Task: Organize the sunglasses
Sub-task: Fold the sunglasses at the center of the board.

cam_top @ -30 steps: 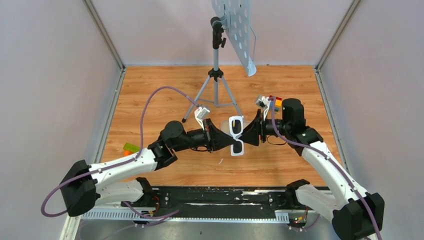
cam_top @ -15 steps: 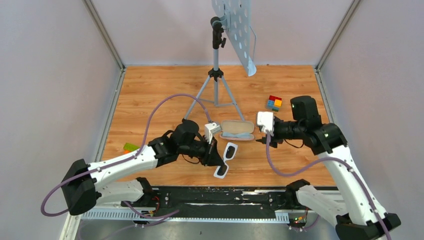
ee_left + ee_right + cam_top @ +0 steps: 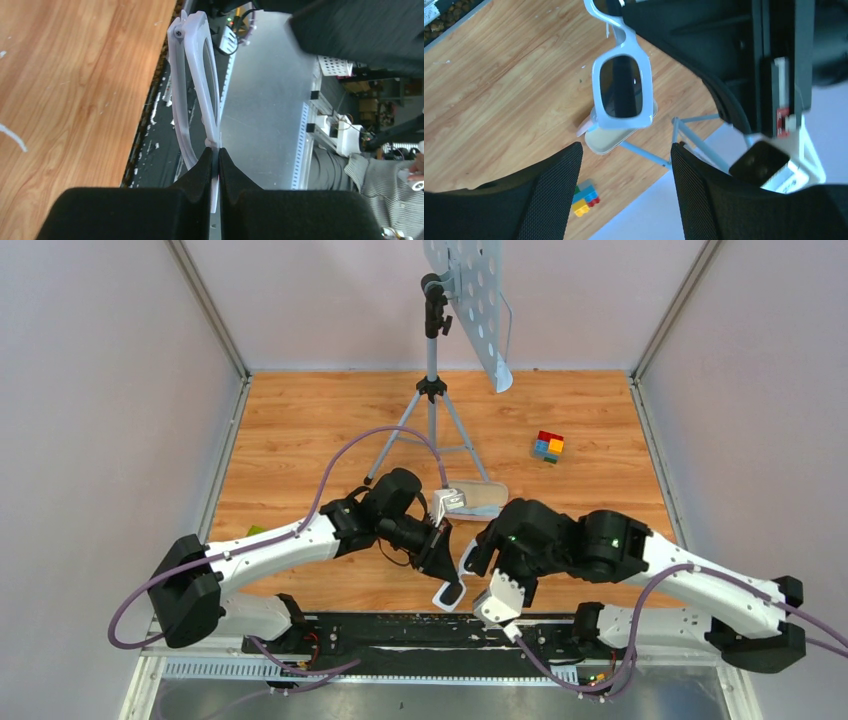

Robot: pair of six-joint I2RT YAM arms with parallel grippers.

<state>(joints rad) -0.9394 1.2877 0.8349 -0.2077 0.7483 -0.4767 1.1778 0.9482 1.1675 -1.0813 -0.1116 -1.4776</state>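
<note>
My left gripper (image 3: pixel 441 558) is shut on the sunglasses (image 3: pixel 450 592) and holds them in the air above the table's near edge. In the left wrist view the white frame (image 3: pixel 196 82) is edge-on, pinched between the shut fingers of the left gripper (image 3: pixel 214 156). My right gripper (image 3: pixel 480 552) is open and empty, just right of the glasses and facing them. In the right wrist view one dark lens in its white frame (image 3: pixel 622 87) hangs ahead of the open right gripper (image 3: pixel 625 148), apart from the fingers (image 3: pixel 555 172). The thin arms of the glasses are hidden.
A pale oval case (image 3: pixel 480 498) lies open behind the grippers and also shows in the right wrist view (image 3: pixel 616 138). A tripod (image 3: pixel 432 390) carrying a perforated panel stands at the back. A coloured brick stack (image 3: pixel 548 446) sits back right.
One second ago both grippers held the glasses mid-table. The right one let go, pulled away, then swung down beside them. The left carried the glasses toward the near edge.
</note>
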